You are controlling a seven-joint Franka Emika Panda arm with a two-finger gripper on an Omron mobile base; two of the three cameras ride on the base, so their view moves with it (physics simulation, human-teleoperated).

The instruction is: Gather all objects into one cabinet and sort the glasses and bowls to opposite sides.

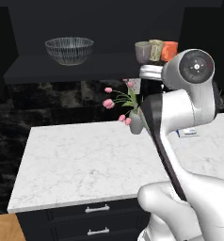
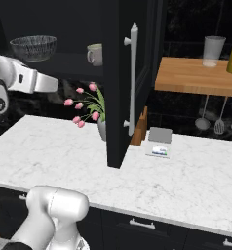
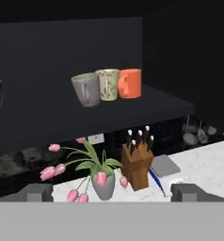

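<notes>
On the dark shelf [image 1: 48,70] of the black cabinet, the wide ribbed glass bowl [image 1: 69,49] stands at the left. The three glasses stand close together at the right: pale grey [image 3: 85,89], speckled tan [image 3: 108,84] and orange [image 3: 130,83]. The bowl [image 2: 32,47] and the grey cup [image 2: 95,53] also appear beside the open cabinet door [image 2: 119,112] with its long pale handle [image 2: 133,78]. My gripper [image 3: 112,192] is open and holds nothing. It hangs back from the shelf, facing the cups from about their own height.
A vase of pink tulips [image 1: 132,117] and a wooden knife block [image 3: 137,164] stand on the white marble counter [image 1: 85,160] below the shelf. The open door juts out over the counter. A wooden shelf [image 2: 196,75] at the right carries a tumbler and a yellow container.
</notes>
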